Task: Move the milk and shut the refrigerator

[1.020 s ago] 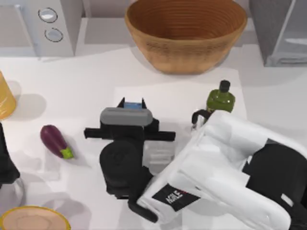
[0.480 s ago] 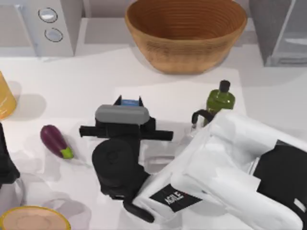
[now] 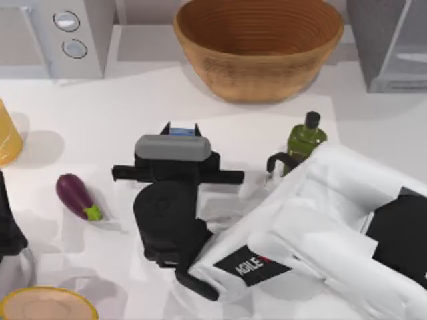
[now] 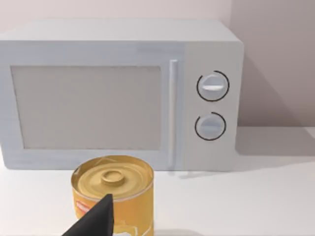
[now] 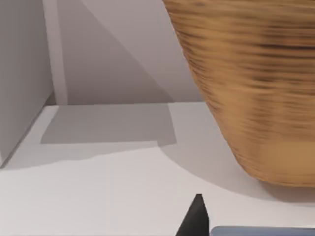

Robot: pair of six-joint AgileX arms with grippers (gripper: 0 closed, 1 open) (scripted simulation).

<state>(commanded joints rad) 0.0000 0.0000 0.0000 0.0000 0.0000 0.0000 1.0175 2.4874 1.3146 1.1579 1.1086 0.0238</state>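
Blue carton top, that is what shows of the milk (image 3: 181, 131) from above: a sliver at the middle of the frame, just above the grey block of the right arm's wrist. The right pincer (image 3: 180, 137) sits over it, and the black wrist hides whether its fingers are apart or clamped on the carton, so I cannot tell. In the right wrist view a pale blue edge (image 5: 261, 231) lies at the bottom of the picture beside one dark fingertip (image 5: 196, 219).

Around the carton: one green bottle (image 3: 306, 139) with a black cap stands to its right, close against the white forearm. One wicker bowl (image 3: 259, 47) fills the upper middle of the frame, between the carton and the back wall. One purple eggplant (image 3: 77, 197) lies at the left on the white bench (image 3: 120, 110), well apart from the carton. The refrigerator (image 3: 387, 43) stands in the upper right corner, its pale door panel angled outward. One microwave (image 3: 57, 33) with two round knobs sits in the upper left corner.

The right arm (image 3: 320, 233) reaches in from the lower right, its white forearm slanting up toward the middle and its black wrist bent over the carton.

The left arm (image 3: 10, 227) is at the left edge; its wrist view looks at a yellow can (image 4: 113, 191) in front of the microwave, with one dark fingertip (image 4: 96, 219) low in the picture.
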